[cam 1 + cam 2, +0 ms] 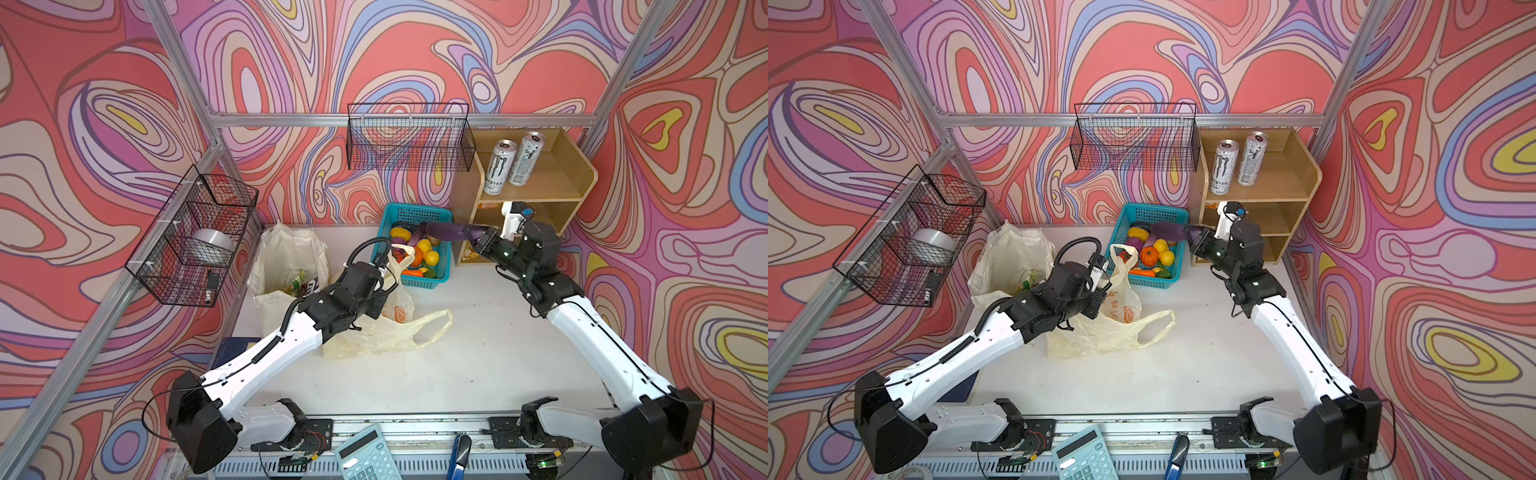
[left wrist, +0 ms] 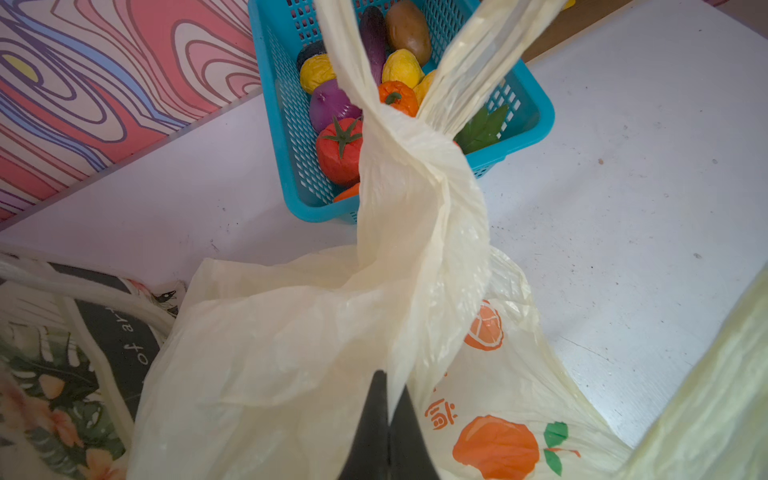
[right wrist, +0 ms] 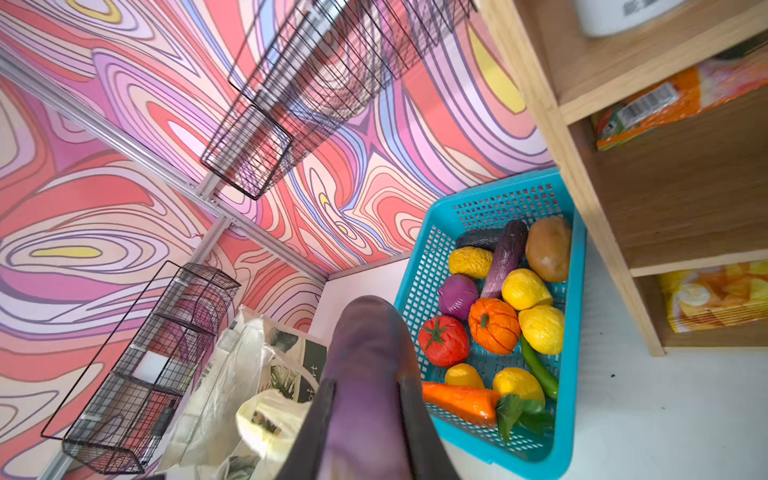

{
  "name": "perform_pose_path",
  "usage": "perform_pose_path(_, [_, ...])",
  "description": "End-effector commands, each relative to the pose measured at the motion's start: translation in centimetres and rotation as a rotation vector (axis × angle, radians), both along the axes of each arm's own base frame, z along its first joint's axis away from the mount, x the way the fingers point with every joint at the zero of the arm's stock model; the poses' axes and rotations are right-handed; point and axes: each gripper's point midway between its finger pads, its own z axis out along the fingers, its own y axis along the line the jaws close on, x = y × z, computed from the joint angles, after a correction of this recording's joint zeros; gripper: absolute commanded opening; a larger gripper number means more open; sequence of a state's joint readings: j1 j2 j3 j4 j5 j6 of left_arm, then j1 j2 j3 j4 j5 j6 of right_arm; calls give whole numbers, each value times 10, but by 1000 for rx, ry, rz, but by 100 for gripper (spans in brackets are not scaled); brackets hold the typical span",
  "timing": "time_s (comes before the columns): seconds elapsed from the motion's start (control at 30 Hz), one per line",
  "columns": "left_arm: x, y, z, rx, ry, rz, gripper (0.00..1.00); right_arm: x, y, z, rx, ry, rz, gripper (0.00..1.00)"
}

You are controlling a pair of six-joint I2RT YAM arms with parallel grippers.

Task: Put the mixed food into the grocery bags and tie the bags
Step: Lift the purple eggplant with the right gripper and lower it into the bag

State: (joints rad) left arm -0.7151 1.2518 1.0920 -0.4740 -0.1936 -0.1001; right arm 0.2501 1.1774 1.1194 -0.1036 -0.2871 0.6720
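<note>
My right gripper (image 1: 471, 235) (image 3: 365, 386) is shut on a purple eggplant (image 1: 446, 231) (image 1: 1169, 230) (image 3: 365, 353), held level above the teal basket (image 1: 415, 210) (image 3: 569, 415). In the basket lie a tomato (image 3: 442, 338), a carrot (image 3: 457, 401), lemons (image 3: 525, 289), a potato (image 3: 548, 249) and another eggplant (image 3: 505, 262). My left gripper (image 2: 386, 378) is shut on a twisted handle of the pale-yellow plastic bag (image 1: 386, 332) (image 2: 291, 353), lifting it beside the basket. The cream canvas tote (image 1: 282, 257) (image 3: 216, 374) stands open at the left with packets inside.
A wooden shelf (image 1: 540, 187) at the back right carries two drink cans (image 1: 500, 166) and holds snack packets (image 3: 681, 99) lower down. Black wire baskets (image 1: 409, 139) (image 1: 195, 241) hang on the walls. A calculator (image 1: 365, 455) lies at the front edge.
</note>
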Motion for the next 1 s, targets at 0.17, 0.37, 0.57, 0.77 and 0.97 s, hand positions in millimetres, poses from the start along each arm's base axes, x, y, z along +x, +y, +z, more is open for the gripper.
perform_pose_path(0.17, [3,-9,8,-58,-4,-20,0,-67,15,-46,21,169,161,0])
perform_pose_path(0.37, [4,-15,9,-79,8,-29,0,-81,56,-80,33,231,235,0])
perform_pose_path(0.57, [3,-19,8,-99,27,-34,0,-73,117,-115,11,271,313,0])
perform_pose_path(0.77, [3,-23,10,-151,31,-20,0,-39,179,-163,-42,313,357,3])
perform_pose_path(0.97, [11,-15,10,-163,23,39,0,-43,227,-189,-105,378,548,77])
